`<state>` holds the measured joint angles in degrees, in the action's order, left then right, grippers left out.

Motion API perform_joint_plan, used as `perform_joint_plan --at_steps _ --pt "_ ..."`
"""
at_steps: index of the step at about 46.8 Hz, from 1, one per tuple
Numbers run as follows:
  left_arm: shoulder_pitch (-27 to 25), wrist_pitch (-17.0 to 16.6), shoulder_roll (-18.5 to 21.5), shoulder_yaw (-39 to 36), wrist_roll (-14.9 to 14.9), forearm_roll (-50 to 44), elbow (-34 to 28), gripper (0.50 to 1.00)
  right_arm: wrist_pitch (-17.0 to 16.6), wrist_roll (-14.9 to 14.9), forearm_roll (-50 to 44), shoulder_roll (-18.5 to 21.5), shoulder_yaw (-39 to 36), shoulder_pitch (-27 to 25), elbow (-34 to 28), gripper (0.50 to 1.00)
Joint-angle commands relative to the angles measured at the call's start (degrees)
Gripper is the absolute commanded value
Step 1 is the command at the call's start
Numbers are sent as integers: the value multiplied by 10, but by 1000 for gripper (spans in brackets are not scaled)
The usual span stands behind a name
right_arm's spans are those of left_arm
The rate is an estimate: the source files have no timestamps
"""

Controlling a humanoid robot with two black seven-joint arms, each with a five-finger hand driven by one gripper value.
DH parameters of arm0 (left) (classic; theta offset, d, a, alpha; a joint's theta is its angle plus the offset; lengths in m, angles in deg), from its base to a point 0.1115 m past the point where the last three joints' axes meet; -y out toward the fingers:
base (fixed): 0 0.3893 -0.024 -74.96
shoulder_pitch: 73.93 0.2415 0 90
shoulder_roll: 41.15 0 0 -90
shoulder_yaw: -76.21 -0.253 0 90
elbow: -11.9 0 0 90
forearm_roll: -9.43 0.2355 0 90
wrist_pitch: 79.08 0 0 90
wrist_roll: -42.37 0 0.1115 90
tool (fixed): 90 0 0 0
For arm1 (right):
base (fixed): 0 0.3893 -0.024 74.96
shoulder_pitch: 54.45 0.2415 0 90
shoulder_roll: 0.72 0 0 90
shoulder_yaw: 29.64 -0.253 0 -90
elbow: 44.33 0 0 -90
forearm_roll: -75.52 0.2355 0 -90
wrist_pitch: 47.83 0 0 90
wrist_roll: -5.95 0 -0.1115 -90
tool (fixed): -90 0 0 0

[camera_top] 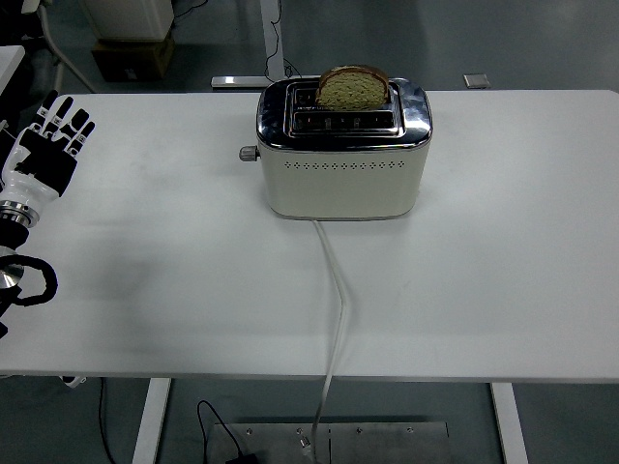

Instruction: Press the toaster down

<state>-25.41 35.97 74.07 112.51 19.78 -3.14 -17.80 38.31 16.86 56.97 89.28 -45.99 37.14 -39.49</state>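
Note:
A cream and chrome toaster [342,164] stands on the white table [484,271], a little back of the middle. A slice of brown bread [353,87] stands up out of its far slot; the near slot is empty. A small lever knob [249,153] sticks out of the toaster's left end. My left hand [50,140] is at the table's left edge, well left of the toaster, with fingers spread and holding nothing. The right hand is not in view.
A white power cord [335,290] runs from the toaster's front down over the table's near edge. A box [133,53] stands on the floor beyond the table at the back left.

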Motion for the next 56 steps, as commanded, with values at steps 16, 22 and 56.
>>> perform_joint_plan --at_steps 16,22,56 --pt "2 0 0 1 0 -1 0 1000 0 0 0 0 0 0 0 998" --pt "2 0 0 1 0 -1 0 1000 0 0 0 0 0 0 0 998" --pt "-15 -14 16 1 -2 5 0 1000 0 0 0 0 0 0 0 998"
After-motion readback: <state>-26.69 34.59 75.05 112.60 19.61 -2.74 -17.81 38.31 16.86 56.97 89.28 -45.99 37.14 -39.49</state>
